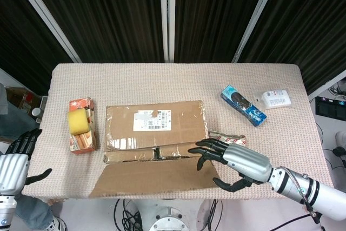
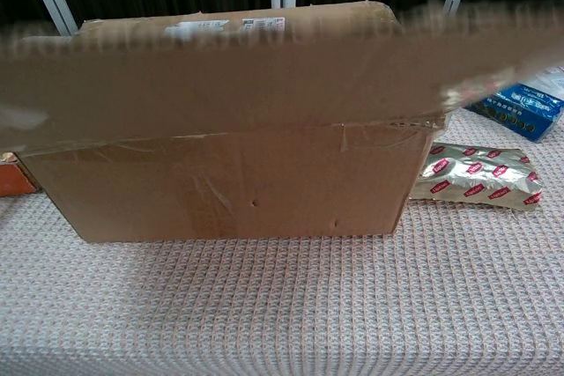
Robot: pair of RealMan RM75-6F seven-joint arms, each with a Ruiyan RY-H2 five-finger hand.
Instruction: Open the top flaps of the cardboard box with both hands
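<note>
One flap [image 1: 157, 177] folded toward robot; right hand [image 1: 232, 160] at its right end, fingers spread, empty; far flap [image 1: 154, 123] lies beyond; left hand [image 1: 16, 160] well left, spread.

A plain brown cardboard box [image 1: 155, 133] carries a white label [image 1: 152, 120]. The tablecloth [image 1: 162, 82] is beige with a fine woven texture. A yellow sponge [image 1: 77, 121] sits on an orange carton [image 1: 82, 125]. A blue packet [image 1: 243, 105], a silver pack with red marks [image 2: 480, 175], black curtains [image 1: 113, 14].
</note>
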